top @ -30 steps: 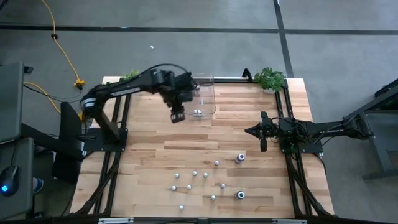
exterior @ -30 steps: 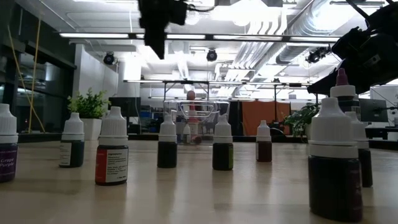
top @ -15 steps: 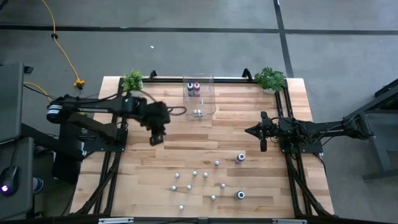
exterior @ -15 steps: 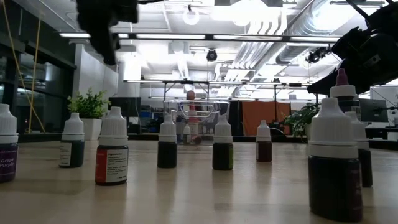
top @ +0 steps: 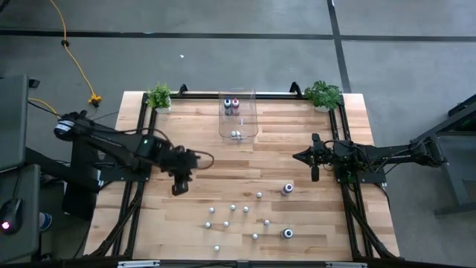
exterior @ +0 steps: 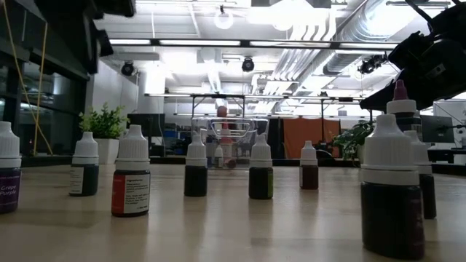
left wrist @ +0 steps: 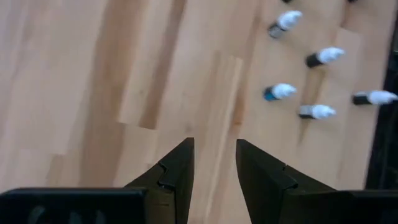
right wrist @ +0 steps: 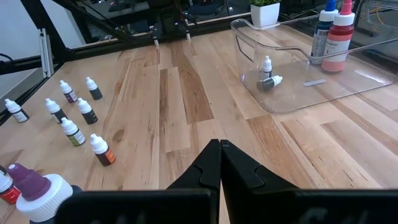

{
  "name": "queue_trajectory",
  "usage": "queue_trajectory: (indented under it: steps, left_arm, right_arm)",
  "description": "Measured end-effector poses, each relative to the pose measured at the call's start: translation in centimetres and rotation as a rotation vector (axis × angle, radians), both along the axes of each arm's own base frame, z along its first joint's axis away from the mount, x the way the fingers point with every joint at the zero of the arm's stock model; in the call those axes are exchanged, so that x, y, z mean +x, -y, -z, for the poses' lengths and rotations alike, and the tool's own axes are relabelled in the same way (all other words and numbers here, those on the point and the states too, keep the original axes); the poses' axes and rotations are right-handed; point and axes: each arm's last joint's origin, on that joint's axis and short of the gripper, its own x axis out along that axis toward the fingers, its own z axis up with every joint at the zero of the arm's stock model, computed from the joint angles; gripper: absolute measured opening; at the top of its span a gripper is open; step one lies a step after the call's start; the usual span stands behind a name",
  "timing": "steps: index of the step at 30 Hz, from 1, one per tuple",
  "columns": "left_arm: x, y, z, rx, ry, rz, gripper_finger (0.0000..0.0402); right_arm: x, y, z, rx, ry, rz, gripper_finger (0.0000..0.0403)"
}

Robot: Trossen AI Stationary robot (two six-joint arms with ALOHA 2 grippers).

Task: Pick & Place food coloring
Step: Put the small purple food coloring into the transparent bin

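Several tiny food coloring bottles [top: 233, 216] with white caps stand scattered on the near half of the wooden table. Two slightly larger ones [top: 287, 189] stand at their right. My left gripper [top: 177, 189] hangs open above bare wood, left of the bottles, with nothing between its fingers [left wrist: 214, 146]. The nearest bottles [left wrist: 280, 93] show ahead of it in its wrist view. My right gripper [top: 297, 157] waits shut at the table's right [right wrist: 219, 149], holding nothing. More bottles [right wrist: 271, 81] lie and stand in the clear bin [top: 238, 119].
The clear bin [right wrist: 311, 74] stands at the table's far middle, with two taller bottles [right wrist: 333, 34] at its back. Small potted plants [top: 158, 97] [top: 323, 94] mark the far corners. Bare wood lies between the bin and the bottles.
My left gripper has swung from beside the bin toward the table's left and near edges and has sunk lower. Its fingers stay apart. The bottles and my right arm have kept still.
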Motion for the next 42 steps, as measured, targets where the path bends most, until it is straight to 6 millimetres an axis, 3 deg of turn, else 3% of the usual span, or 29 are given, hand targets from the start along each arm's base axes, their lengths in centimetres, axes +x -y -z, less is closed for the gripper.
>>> queue_trajectory:
  steps: [13, 20, 31, 36, 42]
  left_arm:
    - [-0.8, 6.8, -0.7, -0.123, 0.163, 0.197, 0.0115]
    - [0.2, 10.2, 1.5, -0.061, 0.163, 0.255, 0.0115]
    - [3.6, 12.7, 7.0, 0.036, 0.062, 0.231, 0.0115]
    - [4.2, 13.3, 7.5, -0.028, 0.016, 0.159, 0.0115]
    - [4.4, 13.5, 5.7, -0.039, -0.049, 0.103, 0.0115]
  right_arm:
    - [0.0, 0.0, 0.0, 0.000, 0.000, 0.000, 0.0000]
    - [0.0, 0.0, 0.0, 0.000, 0.000, 0.000, 0.0000]
    - [0.0, 0.0, 0.0, 0.000, 0.000, 0.000, 0.0000]
    - [0.0, 0.0, 0.0, 0.000, 0.000, 0.000, 0.0000]
    - [0.0, 0.0, 0.0, 0.000, 0.000, 0.000, 0.0000]
